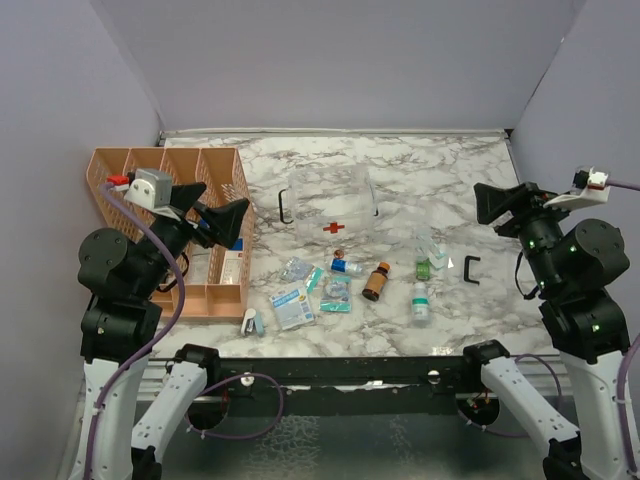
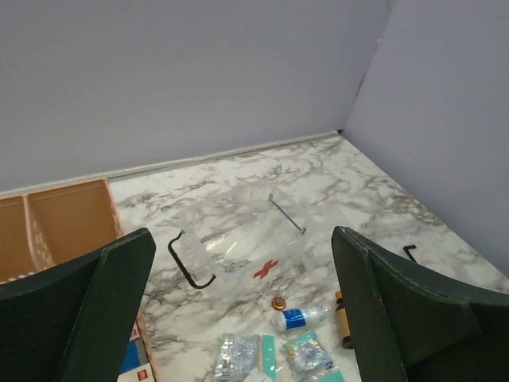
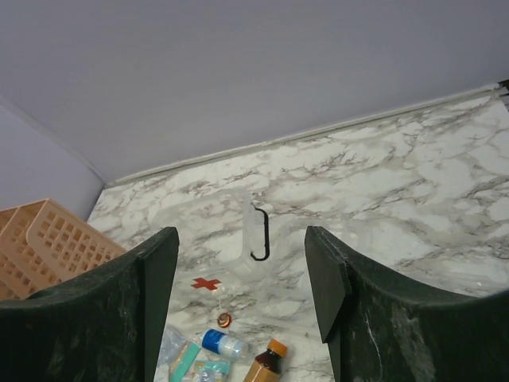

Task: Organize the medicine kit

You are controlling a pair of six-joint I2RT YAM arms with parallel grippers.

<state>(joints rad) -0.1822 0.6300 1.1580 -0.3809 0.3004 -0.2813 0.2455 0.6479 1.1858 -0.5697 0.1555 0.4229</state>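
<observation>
Both grippers hang spread and empty above the worktop [image 1: 420,165]: the left gripper [image 1: 215,205] at mid-left over the orange organizer [image 1: 170,170], the right gripper [image 1: 488,205] at mid-right. Between them, at centre frame, sits the clear kit [image 1: 330,205]; bottles [image 1: 376,282] and packets [image 1: 291,306] lie scattered just below it.

– What colour is the tabletop [image 1: 440,170]?
– White marble with grey veins. The walls [image 1: 340,60] are lilac.
– And ahead of the left gripper [image 2: 242,239]?
– The medicine kit [image 1: 330,200] is clear, with a red cross [image 1: 333,228] and a black handle [image 1: 284,205].
– Beside that gripper?
– A peach-orange lattice organizer [image 1: 222,165].
– Below the right gripper [image 3: 241,235]?
– An amber bottle [image 3: 266,362] with an orange cap, and a white bottle [image 3: 221,343] with a blue label. Both grippers are dark green-black.
</observation>
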